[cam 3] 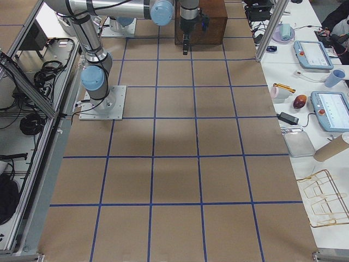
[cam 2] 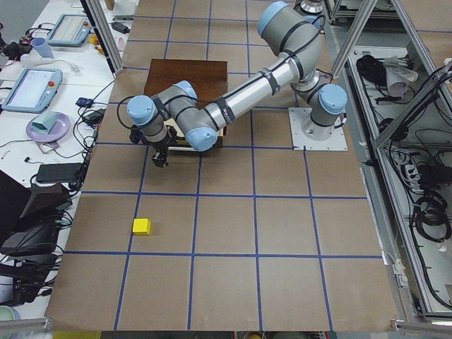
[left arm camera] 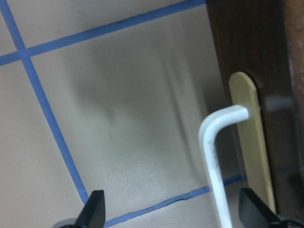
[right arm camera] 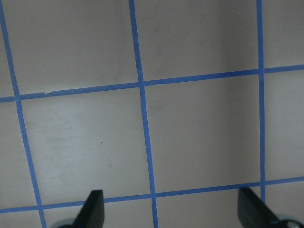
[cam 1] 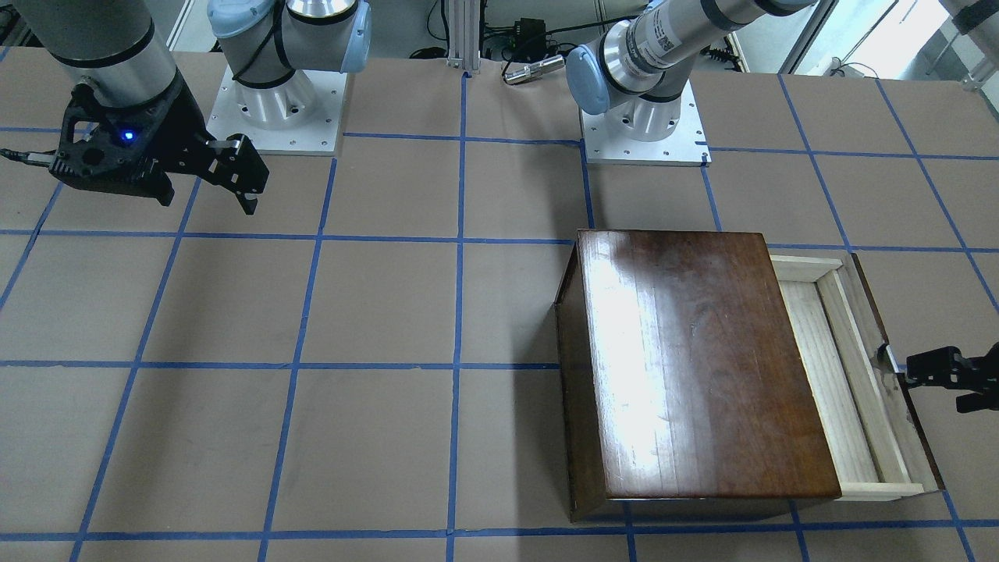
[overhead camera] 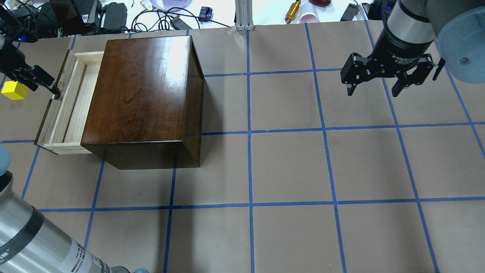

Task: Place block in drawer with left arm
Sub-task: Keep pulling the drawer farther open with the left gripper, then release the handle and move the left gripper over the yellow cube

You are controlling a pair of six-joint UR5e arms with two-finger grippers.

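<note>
The yellow block (overhead camera: 14, 91) lies on the table, outside the drawer and just left of my left gripper; it also shows in the exterior left view (cam 2: 141, 226). The drawer (overhead camera: 60, 113) is pulled partway out of the dark box (overhead camera: 140, 87), and its pale-wood inside is empty. My left gripper (overhead camera: 51, 89) is open at the drawer's dark front panel (left arm camera: 237, 47). In the left wrist view the white bent handle (left arm camera: 213, 152) stands between the spread fingertips (left arm camera: 95, 211), touching neither. My right gripper (overhead camera: 375, 89) is open and empty, hovering far to the right.
The dark box (cam 1: 702, 359) stands on the brown table with blue tape gridlines. Cables and clutter (overhead camera: 113, 15) lie beyond the far edge. The arm bases (cam 1: 273, 109) are bolted on white plates.
</note>
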